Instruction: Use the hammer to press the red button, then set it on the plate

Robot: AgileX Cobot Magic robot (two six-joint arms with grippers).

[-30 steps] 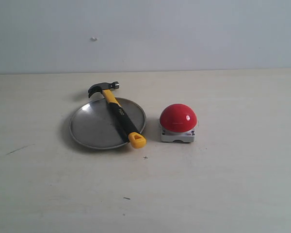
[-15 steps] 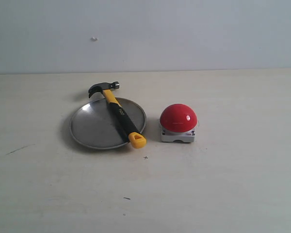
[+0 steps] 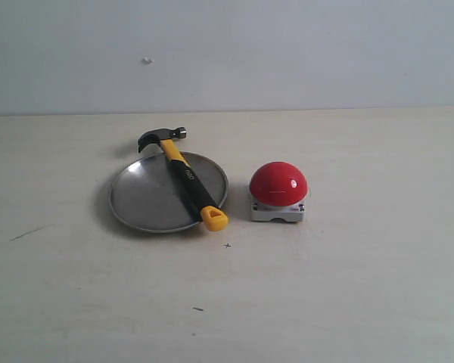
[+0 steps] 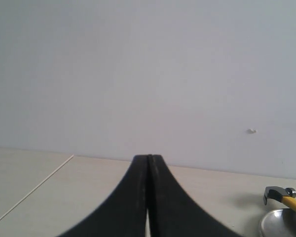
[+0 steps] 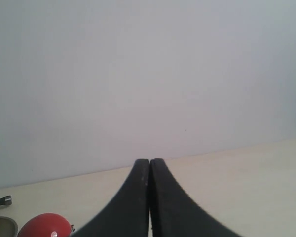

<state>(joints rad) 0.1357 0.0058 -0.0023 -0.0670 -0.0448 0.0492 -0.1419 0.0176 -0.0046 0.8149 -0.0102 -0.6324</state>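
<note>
On the table [image 3: 348,287], claw hammer [image 3: 183,176] laid across steel plate [image 3: 140,198], head overhanging far rim, red button [image 3: 278,184] just beside plate, left gripper [image 4: 148,159] and right gripper [image 5: 149,162] both pressed together

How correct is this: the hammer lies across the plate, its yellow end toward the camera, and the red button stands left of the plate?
One point is wrong: the exterior view shows the red button right of the plate, not left. The hammer lies across the plate, yellow end toward the camera.
</note>
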